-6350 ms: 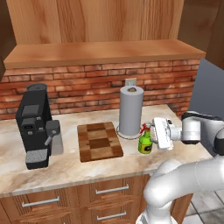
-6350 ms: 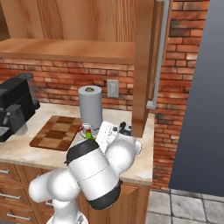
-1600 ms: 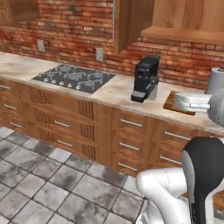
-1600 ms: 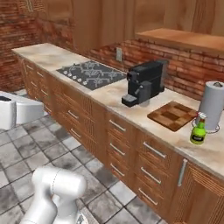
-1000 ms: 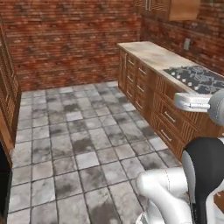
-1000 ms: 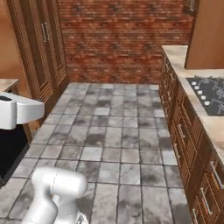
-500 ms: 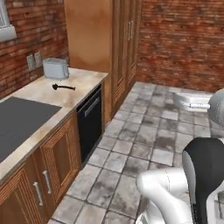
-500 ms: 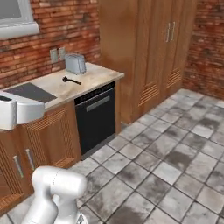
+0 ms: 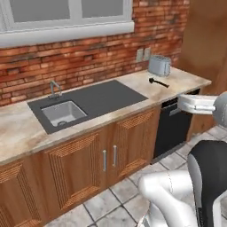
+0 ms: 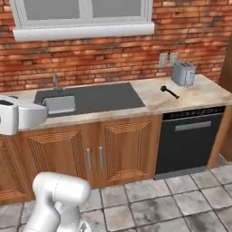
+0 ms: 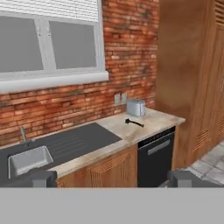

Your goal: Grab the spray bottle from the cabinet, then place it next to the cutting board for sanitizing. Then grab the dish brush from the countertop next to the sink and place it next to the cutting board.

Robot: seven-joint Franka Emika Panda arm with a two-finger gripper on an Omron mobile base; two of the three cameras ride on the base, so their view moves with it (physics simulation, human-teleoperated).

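- Since half a second ago the base has turned further, so the whole scene has shifted: the sink [image 9: 62, 113] has come into sight and now sits off to the left, while the brush [image 9: 158, 82] and the toaster [image 9: 159, 65] lie off to the right instead of the left.
- At the far left of the table [image 9: 17, 133], beige marbled stone runs bare up to the dark grey surround.
- The sink is a small steel basin set in the left part of that surround, with a thin chrome faucet [image 9: 54, 88] standing at its back edge against the brick wall.
- A window [image 10: 81, 11] with a pale sill sits above the sink.
- Right of the surround, the black brush lies flat on the table, well apart from the sink and near the toaster, handle pointing toward the front right.
- The silver toaster stands just behind the brush, below two wall outlets [image 10: 167, 59].
- Under that end of the table is a black dishwasher [image 10: 190, 140].
- The jaws are spread wide and hold nothing; the two dark fingertips [image 11: 41, 178] stand far apart at the bottom of the hand view, well away from the brush.
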